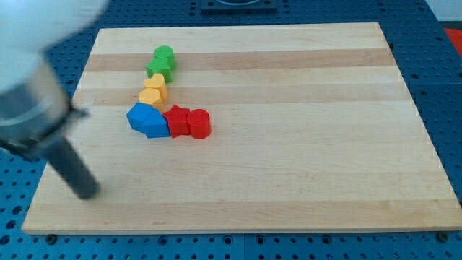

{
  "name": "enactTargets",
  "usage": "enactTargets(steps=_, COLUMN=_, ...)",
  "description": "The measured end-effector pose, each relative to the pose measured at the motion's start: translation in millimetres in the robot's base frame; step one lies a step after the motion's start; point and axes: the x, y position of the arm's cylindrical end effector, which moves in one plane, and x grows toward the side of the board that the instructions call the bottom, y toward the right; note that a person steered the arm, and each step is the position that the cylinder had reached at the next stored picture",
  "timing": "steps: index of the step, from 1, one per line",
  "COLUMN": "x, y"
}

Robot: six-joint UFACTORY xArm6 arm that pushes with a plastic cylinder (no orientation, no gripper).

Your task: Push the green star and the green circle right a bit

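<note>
The green circle (164, 54) and the green star (159, 68) touch each other near the board's upper left, the circle just above the star. My rod comes down from the view's upper left, and my tip (88, 193) rests on the board near its lower left edge. The tip is far below and to the left of both green blocks and touches no block.
Below the green star lie two yellow blocks (153, 91), then two blue blocks (147, 120), a red star (176, 120) and a red cylinder (198, 124), all in one cluster. The wooden board (303, 130) lies on a blue pegboard table (447, 79).
</note>
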Motion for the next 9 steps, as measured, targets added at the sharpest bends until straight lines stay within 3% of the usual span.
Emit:
enactTargets(steps=1, x=-90.6, y=-35.5)
enactTargets(steps=2, x=-166.5, y=-31.1)
enactTargets(steps=3, x=-181.1, y=-31.1)
enactTargets(steps=6, x=-235.8, y=82.3)
enactTargets(steps=9, x=-238.9, y=104.9)
